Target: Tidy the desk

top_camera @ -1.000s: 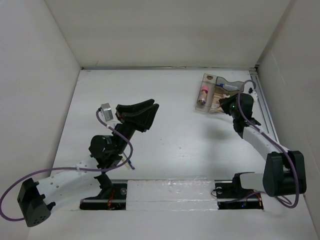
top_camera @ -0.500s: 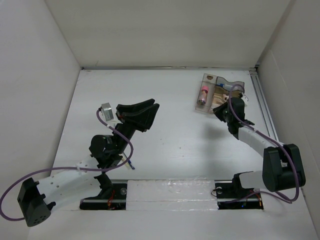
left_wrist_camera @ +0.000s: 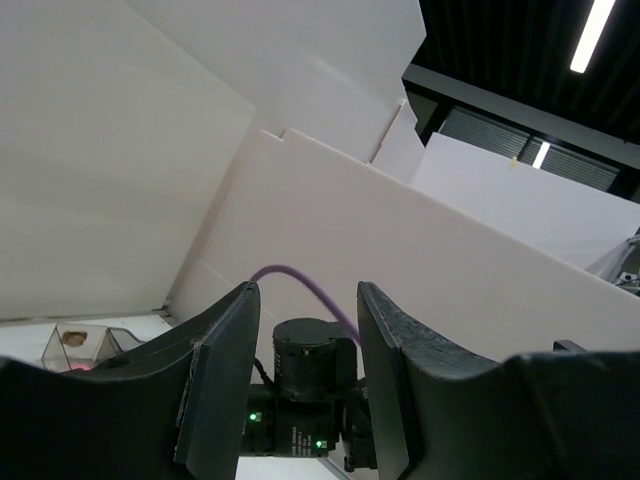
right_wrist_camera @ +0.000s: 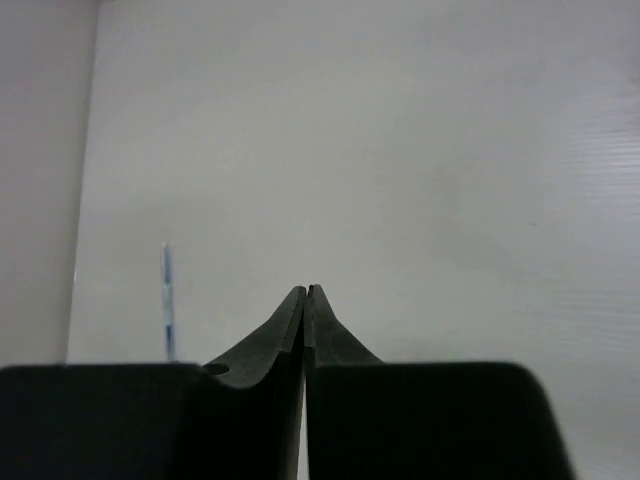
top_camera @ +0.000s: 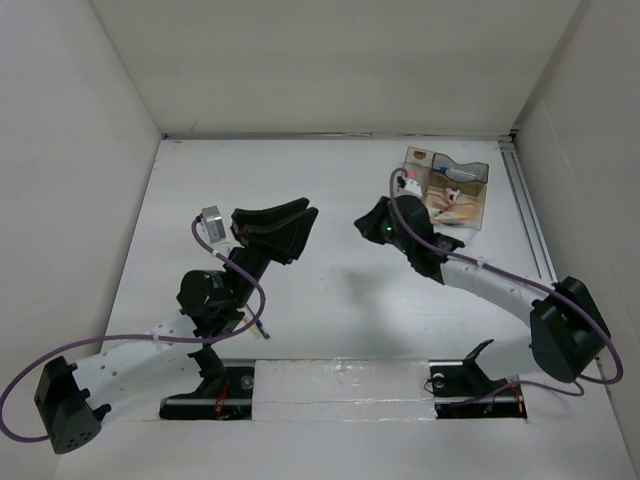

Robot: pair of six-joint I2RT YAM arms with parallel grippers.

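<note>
From above: white table (top_camera: 330,290) walled by white panels, with a metal rail (top_camera: 528,215) along its right edge. Over the left half, the left arm folded up, the left fingers (top_camera: 285,225) raised off the surface, aimed toward the far right, spread apart and empty. Near the far right corner, just beside the rail, a clear plastic compartment tray (top_camera: 478,170) with small pinkish and tan items inside, too small to name. Right arm stretched from its base toward mid-table, the right fingers (top_camera: 372,220) just left of the tray; released or clenched, impossible to tell from here.

Left wrist view: both left fingers (left_wrist_camera: 225,390) partly apart, nothing held. Through the gap, the right arm's dark wrist (left_wrist_camera: 305,385) with green lights and a purple cable (left_wrist_camera: 300,280). At lower left, a corner of the clear tray (left_wrist_camera: 70,345).

Right wrist view: right fingers (right_wrist_camera: 270,340) clenched tip to tip, gripping nothing. Beneath them, white table (right_wrist_camera: 450,200). Off to the left on it, a thin blue-and-white stick (right_wrist_camera: 167,300), apart from the fingers, too slim to identify.
</note>
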